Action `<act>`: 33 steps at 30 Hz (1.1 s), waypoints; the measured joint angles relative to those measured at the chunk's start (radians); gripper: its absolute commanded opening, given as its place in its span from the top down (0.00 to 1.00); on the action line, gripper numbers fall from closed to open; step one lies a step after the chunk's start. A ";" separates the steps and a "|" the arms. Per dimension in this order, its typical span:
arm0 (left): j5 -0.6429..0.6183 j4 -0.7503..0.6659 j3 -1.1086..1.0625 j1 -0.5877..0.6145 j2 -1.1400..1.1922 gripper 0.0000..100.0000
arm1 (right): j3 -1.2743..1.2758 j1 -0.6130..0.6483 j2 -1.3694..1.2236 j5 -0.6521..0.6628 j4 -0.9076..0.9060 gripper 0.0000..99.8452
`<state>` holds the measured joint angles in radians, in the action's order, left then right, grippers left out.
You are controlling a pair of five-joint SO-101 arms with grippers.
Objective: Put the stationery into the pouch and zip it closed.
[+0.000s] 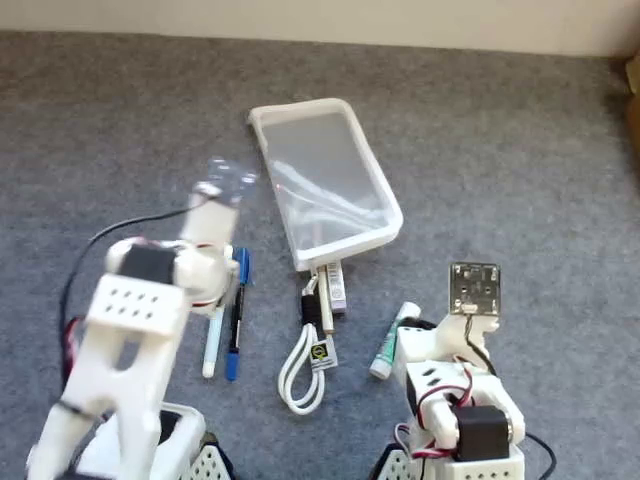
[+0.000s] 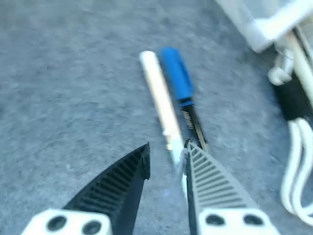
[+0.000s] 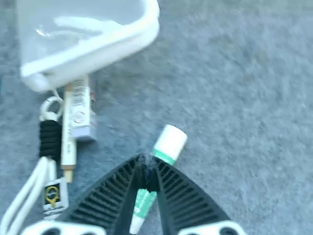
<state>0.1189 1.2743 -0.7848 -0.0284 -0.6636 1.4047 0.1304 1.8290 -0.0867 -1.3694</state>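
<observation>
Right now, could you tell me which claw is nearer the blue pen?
Left. The left claw hangs just beside the blue pen; the right claw is over the green-and-white tube.

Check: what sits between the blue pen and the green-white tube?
In the high view, a coiled white cable lies between the blue pen and the green-white tube, touching neither.

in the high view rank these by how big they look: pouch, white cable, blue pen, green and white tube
1. pouch, by far the largest.
2. white cable and blue pen: close in length, the looped cable wider, so I leave them tied.
3. green and white tube, smallest.
</observation>
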 measured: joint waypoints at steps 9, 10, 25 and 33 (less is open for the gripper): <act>0.000 -0.097 -0.204 0.213 -0.195 0.88 | -0.152 0.091 0.000 -0.002 0.000 1.00; 0.000 -0.110 -0.229 0.233 -0.209 0.88 | -0.167 0.109 0.000 -0.002 0.000 1.00; 0.000 -0.250 -0.562 0.370 -0.482 0.88 | -0.431 0.420 -0.572 -0.002 0.014 0.99; 0.000 -0.253 -0.641 0.370 -0.666 0.88 | -0.446 0.551 -0.856 -0.002 0.160 0.99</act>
<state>0.1189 1.0211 -1.4262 0.3414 -1.3295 0.9582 0.6813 0.9728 -0.0882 -1.2098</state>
